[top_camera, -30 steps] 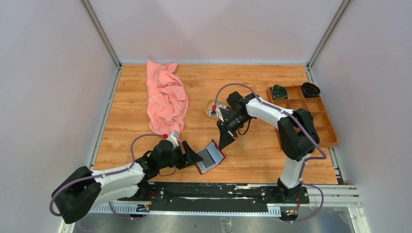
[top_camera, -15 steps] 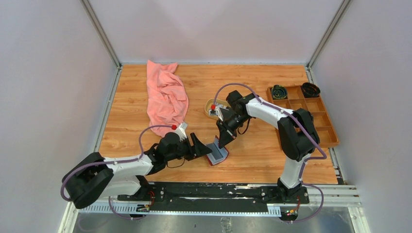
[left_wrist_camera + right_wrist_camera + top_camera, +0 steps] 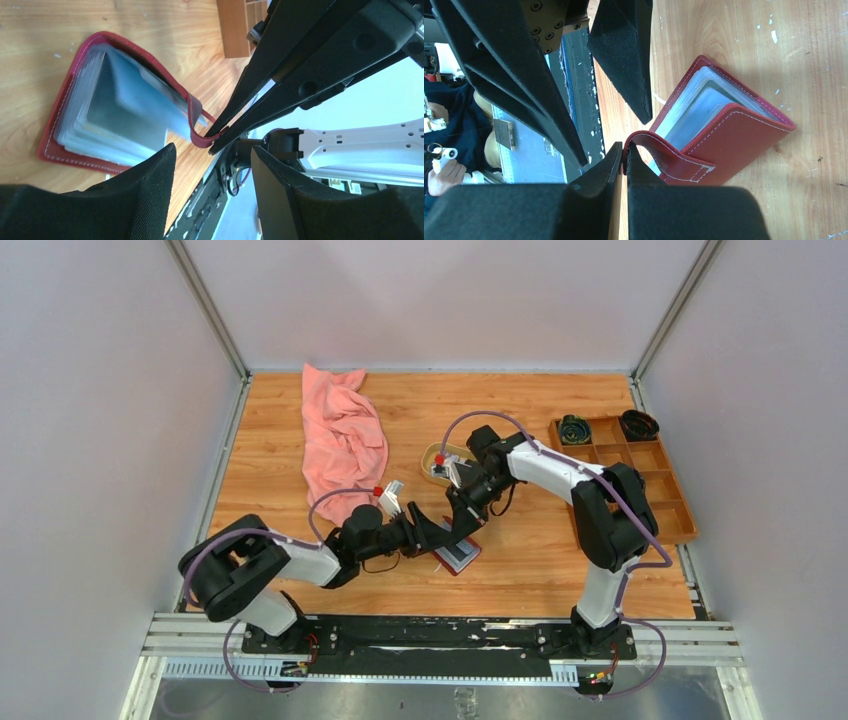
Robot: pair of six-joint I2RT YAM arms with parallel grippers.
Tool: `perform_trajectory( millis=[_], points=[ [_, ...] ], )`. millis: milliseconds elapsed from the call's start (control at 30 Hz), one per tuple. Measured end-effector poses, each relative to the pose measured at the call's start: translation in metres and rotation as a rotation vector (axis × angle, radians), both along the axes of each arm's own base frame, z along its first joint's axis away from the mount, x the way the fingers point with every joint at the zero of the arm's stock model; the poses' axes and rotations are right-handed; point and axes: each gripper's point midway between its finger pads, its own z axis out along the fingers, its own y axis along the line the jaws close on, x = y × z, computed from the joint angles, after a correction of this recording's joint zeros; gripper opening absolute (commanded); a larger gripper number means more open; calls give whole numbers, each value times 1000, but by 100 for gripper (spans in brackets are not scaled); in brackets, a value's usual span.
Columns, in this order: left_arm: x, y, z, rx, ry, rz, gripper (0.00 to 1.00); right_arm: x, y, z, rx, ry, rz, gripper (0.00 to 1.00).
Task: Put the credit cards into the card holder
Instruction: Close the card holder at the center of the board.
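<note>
We see a wooden table walled in by pale panels, with a crumpled pink cloth lying along its far left part and a brown compartment tray at the right edge, two dark round things in its far compartments. The left arm reaches low across the near side towards the middle, and the right arm bends back from the right to meet it there. Between them, on the wood near the front centre, sits the card holder, dark red with pale stitching; it stands partly open on its spine side, one cover flat on the table and the other lifted, and a stack of clear sleeves shows inside. An oval tan dish lies farther back, mostly hidden behind the right wrist, and we cannot tell what it holds. The left gripper hovers just beside the holder with its fingers spread apart and nothing between them. The right gripper has its fingers pressed together on the closing strap of the lifted cover, holding it up off the table.
</note>
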Motion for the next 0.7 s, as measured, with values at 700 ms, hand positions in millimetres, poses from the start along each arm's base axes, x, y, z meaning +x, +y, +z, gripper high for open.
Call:
perform_trajectory(
  millis=[700],
  points=[
    [-14,24,41,-166,-162,40,55,1,0,1,10,9,-6,2]
  ],
)
